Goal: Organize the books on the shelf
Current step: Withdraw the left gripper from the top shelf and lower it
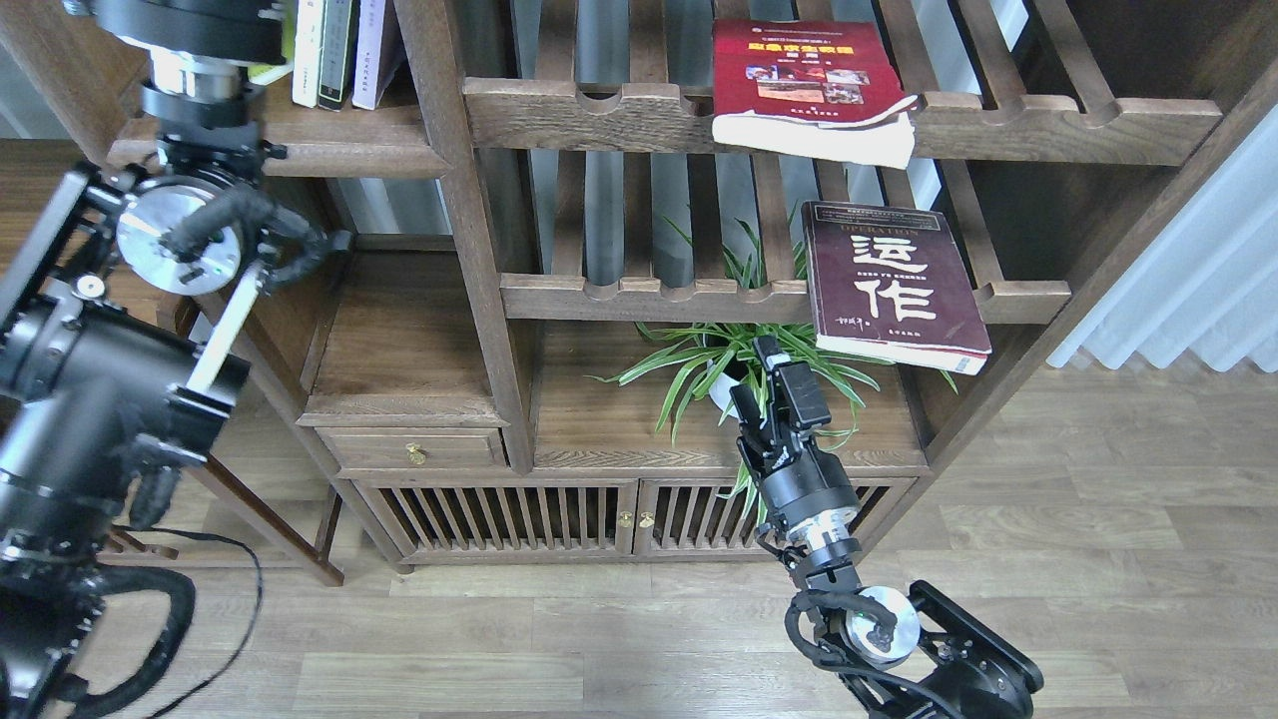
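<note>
The red book (799,75) with a yellow title lies flat on the upper slatted rack and overhangs its front rail. The dark maroon book (889,285) with white characters lies flat on the lower slatted rack. Only a sliver of the yellow-green book (268,72) shows at the top left, on the solid dark-brown shelf (339,152), behind my left arm. My left arm reaches up past the top edge, so its gripper is out of view. My right gripper (756,371) is open and empty, below and left of the maroon book, over the plant.
Three upright books (339,50) stand on the solid shelf at top left. A potted spider plant (739,364) sits on the cabinet top under the racks. A drawer (414,449) and slatted cabinet doors (559,514) are below. White curtains (1198,280) hang at right.
</note>
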Available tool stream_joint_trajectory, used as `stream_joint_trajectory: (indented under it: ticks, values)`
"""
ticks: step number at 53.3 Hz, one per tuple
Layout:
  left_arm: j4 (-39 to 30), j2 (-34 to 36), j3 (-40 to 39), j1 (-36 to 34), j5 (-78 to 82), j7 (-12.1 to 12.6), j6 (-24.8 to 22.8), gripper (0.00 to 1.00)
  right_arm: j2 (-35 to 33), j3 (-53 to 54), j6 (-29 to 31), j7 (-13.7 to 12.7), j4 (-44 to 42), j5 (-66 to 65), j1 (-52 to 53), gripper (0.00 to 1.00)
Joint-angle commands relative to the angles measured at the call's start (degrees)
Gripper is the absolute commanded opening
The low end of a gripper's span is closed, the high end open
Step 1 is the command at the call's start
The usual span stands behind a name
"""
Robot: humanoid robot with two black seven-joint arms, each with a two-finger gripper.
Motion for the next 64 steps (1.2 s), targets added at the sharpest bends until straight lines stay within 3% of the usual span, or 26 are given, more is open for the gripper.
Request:
stream_joint_trajectory:
  ticks: [1,15,21,29,35,57,64]
  values:
    - [0.03,-0.32,3.45,2.69,0.1,0.87,0.0,0.97,0.01,1.39,0.0,-0.04,-0.29,0.01,-0.06,0.96]
    - [0.03,-0.32,11.19,10.51,0.1,1.4,0.0,0.98,0.01,6.14,0.0,-0.04,-1.53,0.01,0.03,0.96]
    - [0.03,-0.32,14.36,14.38,0.1,4.47,0.0,0.98,0.01,7.98,0.0,-0.04,-2.32,0.44,-0.06,0.96]
    - [0.21,-0.32,15.68,20.44,0.1,10.44,0.0,0.98,0.01,9.65,0.0,-0.04,-3.46,1.5,0.2,0.96]
    - [0.38,-0.32,16.03,22.9,0.1,12.38,0.0,0.98,0.01,10.36,0.0,-0.04,-3.55,1.59,0.38,0.96]
    - [1.79,0.83,19.37,28.27,0.19,13.79,0.0,0.99,-0.52,12.29,0.0,-0.04,-5.57,1.85,2.75,0.95]
    - [2.49,0.91,19.37,29.14,0.19,13.62,0.0,0.99,-0.52,12.82,-5.58,-0.04,-7.5,1.85,4.51,0.95]
